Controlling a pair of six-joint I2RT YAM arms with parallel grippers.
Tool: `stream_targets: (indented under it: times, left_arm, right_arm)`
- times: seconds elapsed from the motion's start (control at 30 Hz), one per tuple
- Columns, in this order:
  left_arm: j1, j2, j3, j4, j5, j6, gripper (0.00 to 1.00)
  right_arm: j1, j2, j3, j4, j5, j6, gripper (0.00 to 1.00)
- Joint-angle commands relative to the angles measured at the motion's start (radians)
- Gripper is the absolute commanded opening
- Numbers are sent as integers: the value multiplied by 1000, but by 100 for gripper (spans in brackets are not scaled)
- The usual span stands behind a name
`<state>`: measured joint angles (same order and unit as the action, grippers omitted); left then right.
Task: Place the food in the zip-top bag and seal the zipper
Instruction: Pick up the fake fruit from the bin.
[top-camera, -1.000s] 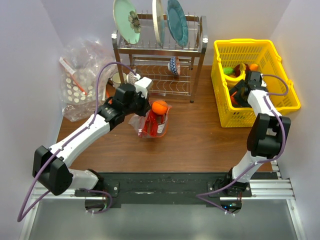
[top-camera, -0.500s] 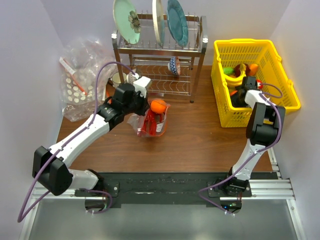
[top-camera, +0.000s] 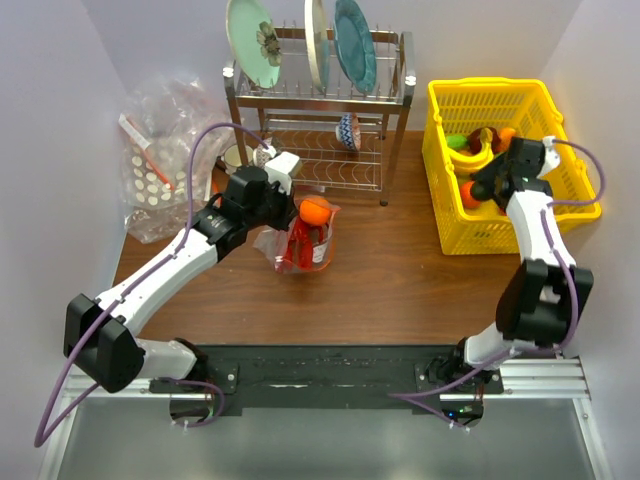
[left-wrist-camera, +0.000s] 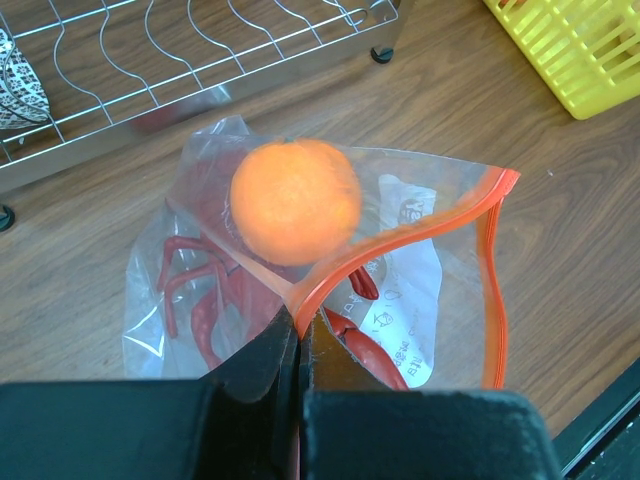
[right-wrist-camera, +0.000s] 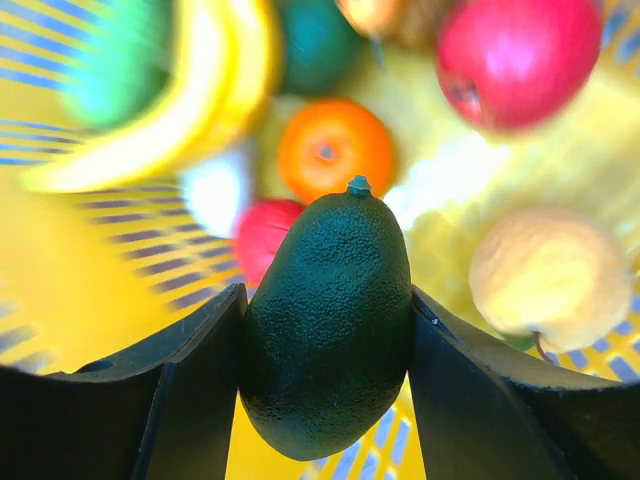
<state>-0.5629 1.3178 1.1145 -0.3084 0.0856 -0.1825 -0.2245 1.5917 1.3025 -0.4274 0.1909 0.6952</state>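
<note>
On the table (top-camera: 400, 290), the yellow basket (top-camera: 480, 238) stands at 3 o'clock in the overhead view. The zip-top bag (left-wrist-camera: 440, 290) lies near the middle, just at 6 o'clock from the dish rack (top-camera: 290, 97). The bag's long axis runs 12 to 6, and its mouth is at the 4 o'clock side.

The lobster (left-wrist-camera: 215, 310) is inside the bag. The orange (left-wrist-camera: 295, 200) sits inside the bag too.

Our left gripper (left-wrist-camera: 300, 325) is pinched tight on the mouth's rim by the zipper (left-wrist-camera: 490, 290), holding it up.

Our right gripper (top-camera: 490, 186), over the basket, clamps the dark green fruit (right-wrist-camera: 325, 300) with its stem pointing away from the wrist.

As we judge it, the bag lies at about 9 o'clock from that fruit, well apart. The carry must cross the table and come in at the mouth on the 4 o'clock side.
</note>
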Motion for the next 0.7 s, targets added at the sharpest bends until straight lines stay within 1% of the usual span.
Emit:
stream_targets:
  times: [0.0,0.1,0.2,0.23,0.33,0.37,0.47,0.57,0.6,0.63,0.67]
  left_arm:
    - [11,-40,5,71,5,0,0]
    - [12,-37,5,71,8,0,0]
    - [12,-35,5,71,9,0,0]
    - [14,-34,5,71,11,0,0]
    - [12,-34,5,71,8,0,0]
    - [14,-32,5,71,8,0,0]
    - [14,-32,5,69,9,-2,0]
    - [14,-31,8,71,6,0,0]
    - [14,-31,11,69,5,0,0]
    - [14,-28,13,68,3,0,0]
    - [14,-28,16,65,0,0,0]
  right_arm:
    - [-4,-182,-55,107,-8,-86,36]
    - [-4,-280,-78,150,-45,-120,37]
    - [-3,-370,-103,203,-188,-158,37]
    - [-3,-389,-117,238,-317,-160,36]
    - [-3,-432,-131,314,-505,-122,33]
    - [1,-435,-131,326,-610,-106,32]
    - [49,-435,-115,346,-757,-80,31]
    - [189,-421,-80,277,-769,-132,31]
    - [286,-418,-74,263,-769,-144,31]
    - [327,-417,-80,259,-772,-155,31]
    - [408,-417,-88,260,-774,-157,31]
